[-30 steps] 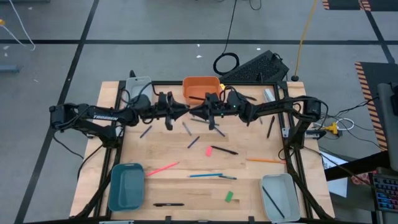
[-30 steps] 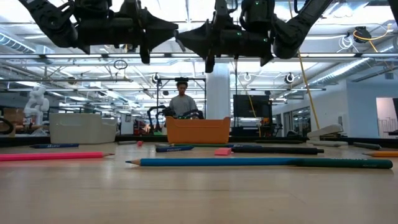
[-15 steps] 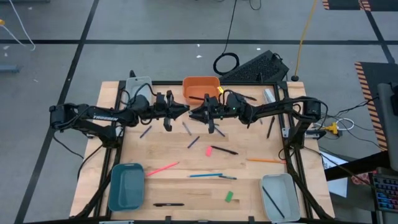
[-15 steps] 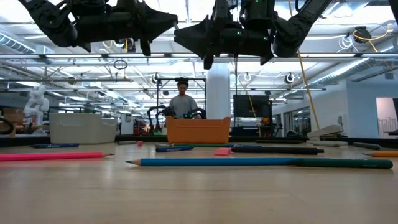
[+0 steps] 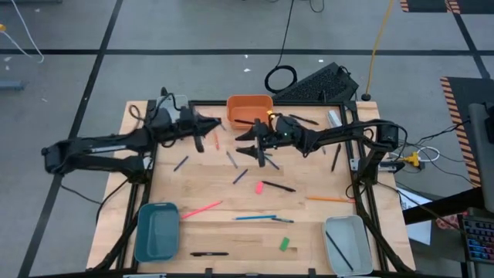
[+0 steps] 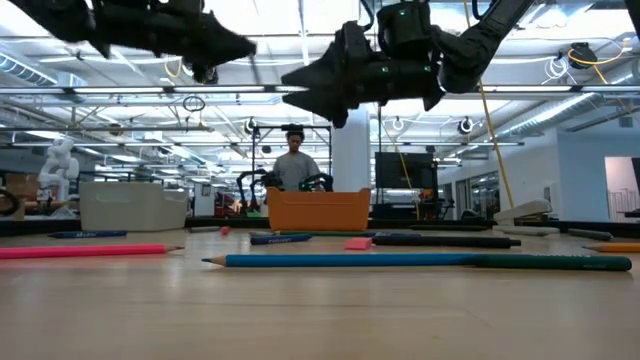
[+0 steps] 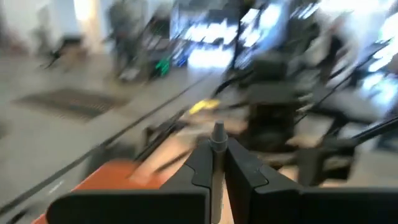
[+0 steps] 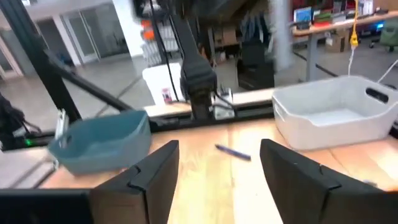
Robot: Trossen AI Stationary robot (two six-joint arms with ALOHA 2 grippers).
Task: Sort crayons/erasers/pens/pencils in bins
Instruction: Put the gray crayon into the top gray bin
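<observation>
Two robot arms hover above the table (image 5: 301,220). Left hand (image 5: 202,133) grips a grey crayon (image 7: 217,134) beside the orange bin (image 5: 248,108). Right hand (image 5: 248,142) is spread wide, empty.

open-plan robotics lab: workstations (image 6: 400,180), ceiling light strips (image 6: 560,105).

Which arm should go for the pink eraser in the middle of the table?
Right. The right gripper hangs open nearest the pink eraser; the left gripper is farther off, shut on a grey crayon.

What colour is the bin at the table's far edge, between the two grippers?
Orange; the bin shows best in the high view.
</observation>
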